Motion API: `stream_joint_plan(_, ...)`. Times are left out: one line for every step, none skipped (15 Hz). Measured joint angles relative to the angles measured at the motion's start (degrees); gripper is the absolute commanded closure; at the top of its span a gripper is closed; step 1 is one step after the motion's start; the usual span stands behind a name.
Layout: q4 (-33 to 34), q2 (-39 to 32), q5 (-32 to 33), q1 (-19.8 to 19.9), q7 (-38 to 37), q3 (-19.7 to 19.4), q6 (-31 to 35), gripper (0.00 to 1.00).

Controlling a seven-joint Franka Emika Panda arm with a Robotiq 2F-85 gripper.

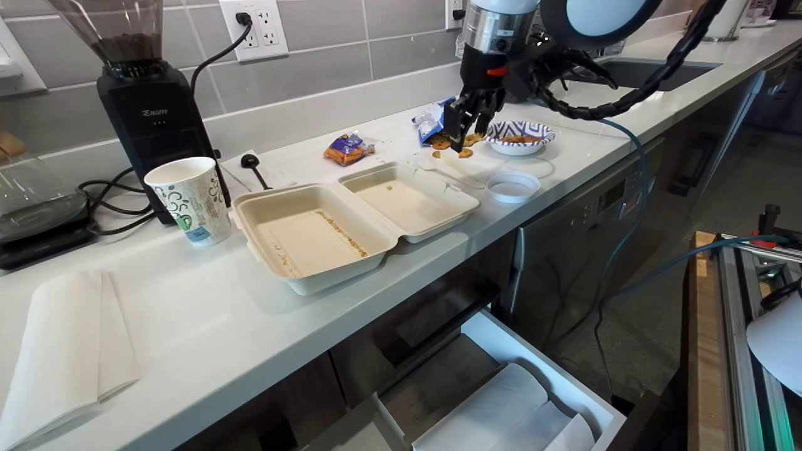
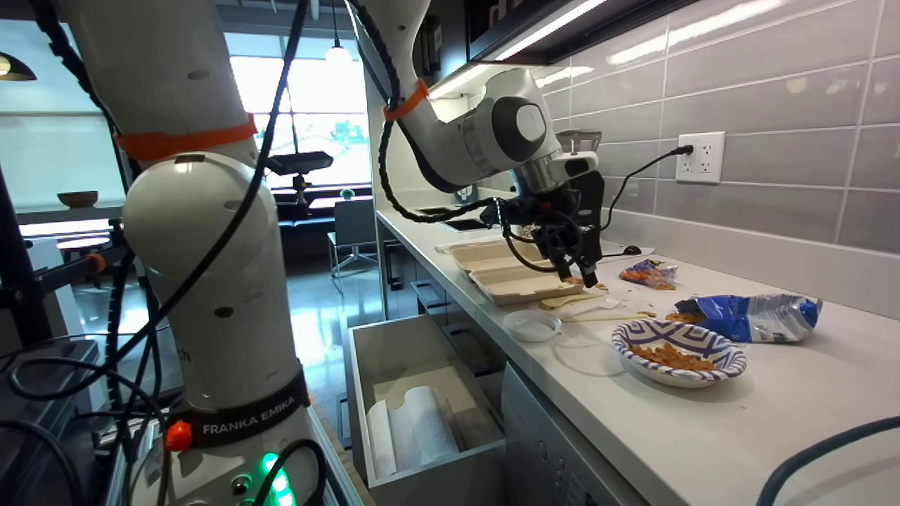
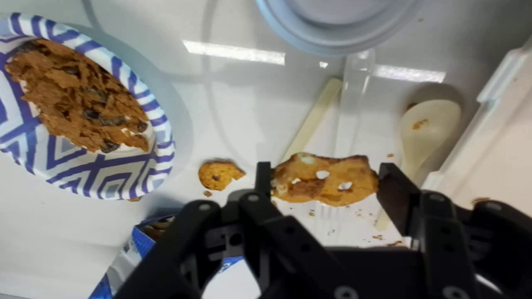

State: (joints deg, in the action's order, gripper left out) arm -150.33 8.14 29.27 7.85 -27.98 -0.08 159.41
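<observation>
In the wrist view, the gripper is clamped on a snack piece, long axis left-to-right, with the bowl at left.

The table bears one coffee grinder, one paper cup, one takeout box, one patterned bowl, one round tub, one wooden spoon and two snack bags; one claw holds one chip.
</observation>
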Motion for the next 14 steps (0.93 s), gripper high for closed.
stream_joint_plan(0.00, 0.03, -0.69, -0.47, 0.84, 0.66, 0.00, 0.48)
stream_joint_plan(0.03, 0.04, -1.41, -0.98, 1.68, 1.28, -0.01, 0.47)
stream_joint_plan(0.08, 0.05, -2.10, -1.49, 2.53, 1.89, -0.02, 0.46)
stream_joint_plan(0.14, 0.04, -2.77, -2.01, 3.30, 2.42, -0.03, 0.45)
stream_joint_plan(0.21, 0.04, -3.53, -2.57, 4.20, 2.90, -0.04, 0.45)
stream_joint_plan(0.28, 0.04, -4.26, -3.11, 5.07, 3.36, -0.05, 0.45)
stream_joint_plan(0.36, 0.04, -4.92, -3.72, 5.96, 3.76, -0.06, 0.45)
stream_joint_plan(0.43, 0.04, -5.61, -4.33, 6.94, 4.18, -0.07, 0.45)
stream_joint_plan(0.48, 0.04, -6.26, -5.00, 7.91, 4.64, -0.07, 0.45)
stream_joint_plan(0.52, 0.04, -6.83, -5.75, 8.88, 5.10, -0.08, 0.46)
stream_joint_plan(0.55, 0.04, -7.41, -6.50, 9.76, 5.63, -0.10, 0.46)
stream_joint_plan(0.58, 0.04, -8.11, -7.36, 10.83, 6.16, -0.19, 0.46)
stream_joint_plan(0.61, 0.03, -8.79, -8.26, 11.86, 6.68, -0.35, 0.46)
stream_joint_plan(0.69, 0.02, -9.38, -9.20, 12.85, 7.28, -0.70, 0.30)
